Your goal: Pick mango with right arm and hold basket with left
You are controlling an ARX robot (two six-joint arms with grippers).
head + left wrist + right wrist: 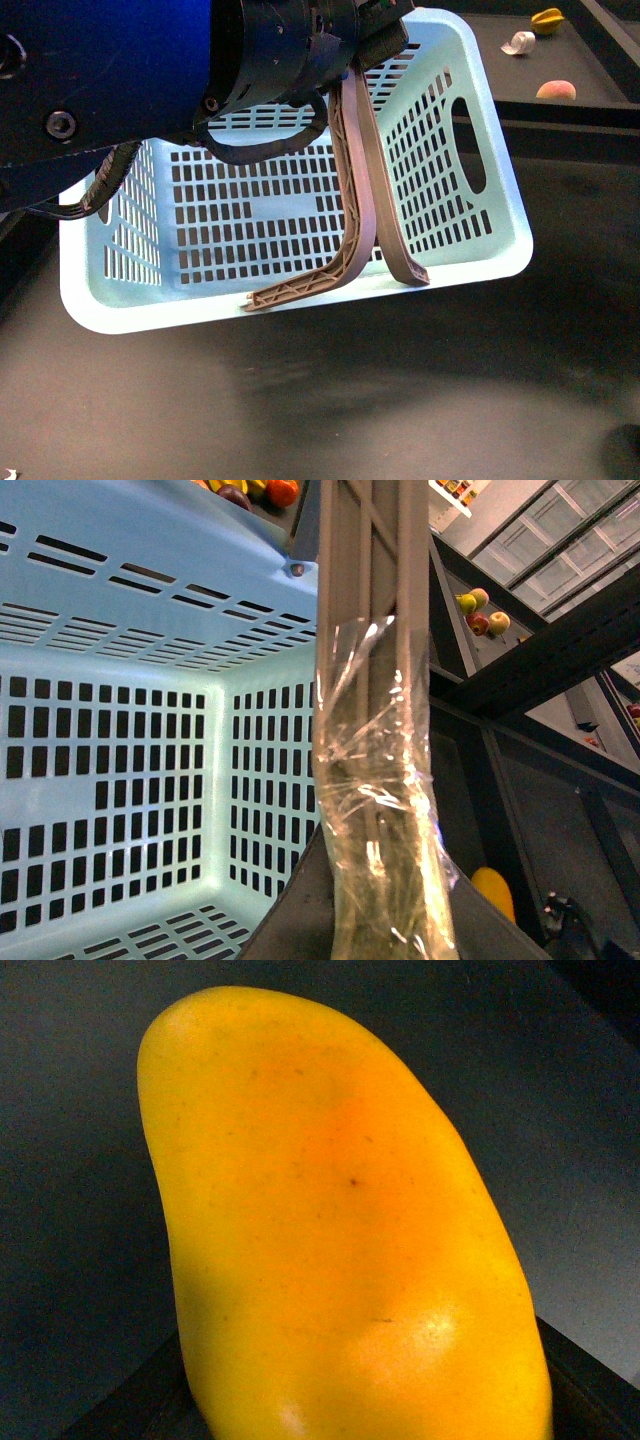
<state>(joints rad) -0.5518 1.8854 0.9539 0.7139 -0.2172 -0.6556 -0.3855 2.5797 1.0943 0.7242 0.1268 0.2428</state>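
The light turquoise basket [503, 215] hangs tilted in the air, its open side facing the front camera, and nothing lies inside it. Its two grey-brown swing handles [358, 180] run up into my black left gripper [375, 45], which is shut on them. The left wrist view shows those handles [372, 680], wrapped in clear film, running between the jaws of my left gripper [375, 925], with the basket wall [120, 630] beside them. The yellow-orange mango [340, 1250] fills the right wrist view. My right gripper [365, 1425] is shut on it, and only dark jaw edges show. A bit of the mango [495, 890] shows beyond the handles.
A dark shelf at the back right holds a yellow star-shaped fruit [547, 19], a white object [518, 42] and a round orange fruit [556, 90]. Dark metal racks with apples [485, 620] stand beside the basket. More fruit [280, 492] lies past its rim. Dark floor [400, 400] lies below.
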